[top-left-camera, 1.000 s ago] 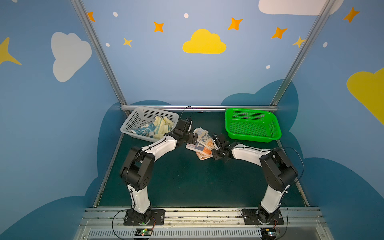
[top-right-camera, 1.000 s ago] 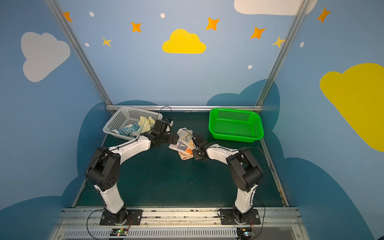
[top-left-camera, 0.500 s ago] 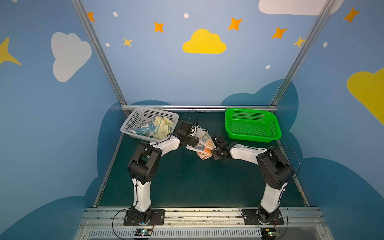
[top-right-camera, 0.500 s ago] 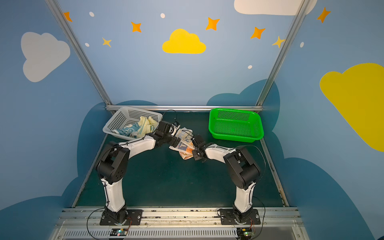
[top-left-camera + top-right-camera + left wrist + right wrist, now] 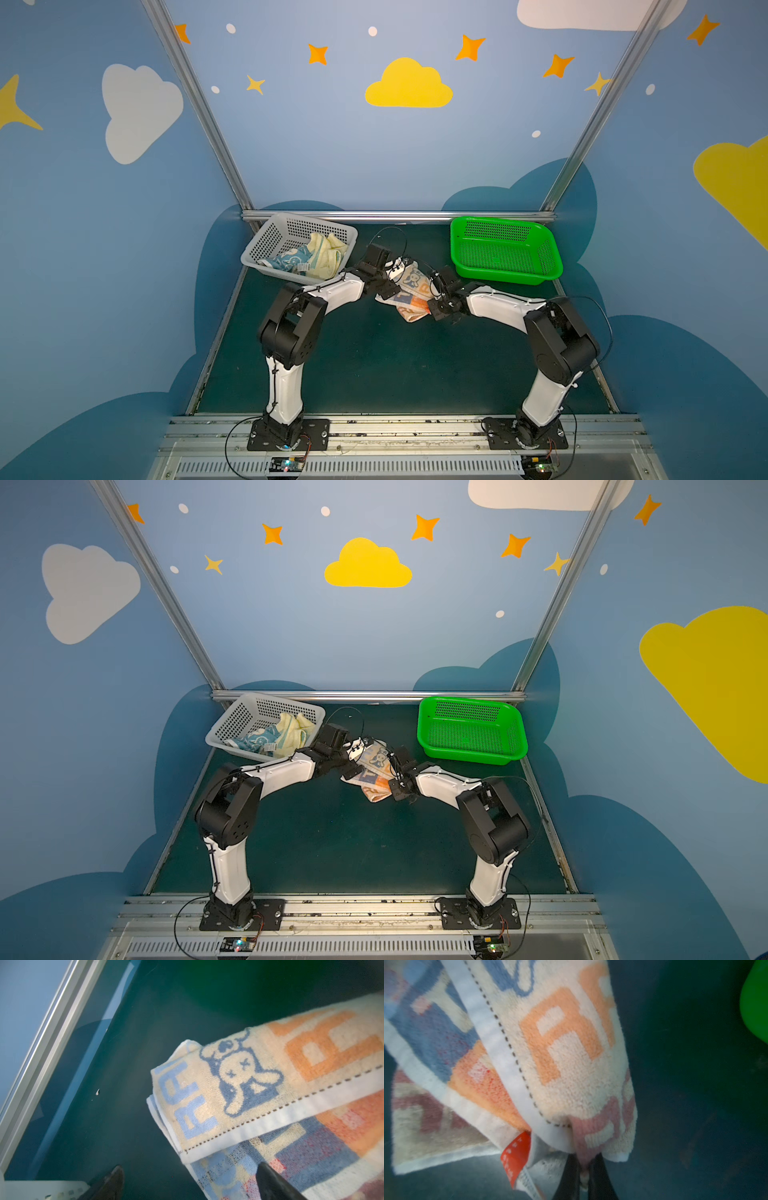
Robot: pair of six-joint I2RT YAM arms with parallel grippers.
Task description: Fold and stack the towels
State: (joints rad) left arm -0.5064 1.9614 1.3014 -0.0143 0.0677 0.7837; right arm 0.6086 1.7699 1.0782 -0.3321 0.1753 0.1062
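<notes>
The right tool [image 5: 584,1162] pinches a corner of the striped towel [image 5: 409,291] on the table [image 5: 374,357], while the left tool [image 5: 190,1167] gapes wide at its other end.

Blue letters: "RA" in pale blue blocks on the striped towel [image 5: 249,1088], seen from my left wrist camera.
Orange letters: an "R" or "A" on the same fold; my right wrist camera shows an "A", with the next letter cut off.
Cream letter: probably a "T", on the blue band underneath.
Pink letters: at the bunched hem, too crumpled to read.
Red tag [image 5: 515,1155]: white print, illegible.
</notes>
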